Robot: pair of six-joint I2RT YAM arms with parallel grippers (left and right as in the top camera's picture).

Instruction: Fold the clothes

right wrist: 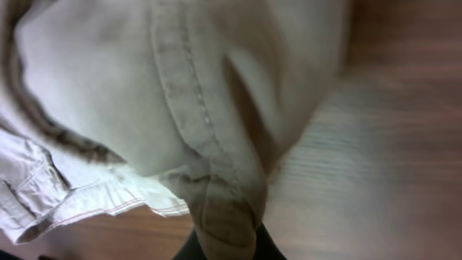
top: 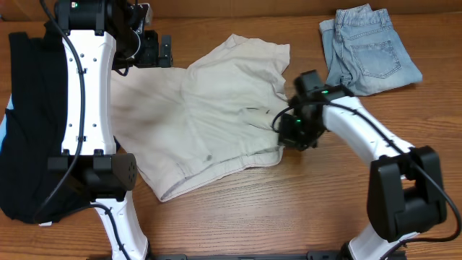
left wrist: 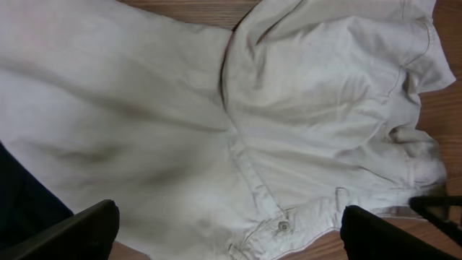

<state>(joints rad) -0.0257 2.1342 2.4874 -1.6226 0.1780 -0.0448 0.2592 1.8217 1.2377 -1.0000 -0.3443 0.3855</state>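
Observation:
The clothes, a pair of cream-beige shorts (top: 216, 108), lie spread out in the middle of the table, with the waistband and button (left wrist: 283, 225) toward the front. My right gripper (top: 290, 133) is low at the shorts' right edge. In the right wrist view it is shut (right wrist: 227, 244) on a bunched fold of the fabric (right wrist: 216, 108), lifted a little off the wood. My left gripper (top: 160, 50) hangs above the shorts' far left edge. Its fingers (left wrist: 79, 231) stand wide open over the cloth, touching nothing.
A big black garment (top: 29, 123) lies along the left side, partly under the left arm. Folded light-blue denim shorts (top: 368, 49) rest at the far right. Bare wooden table (top: 289, 209) runs along the front and to the right of the cream shorts.

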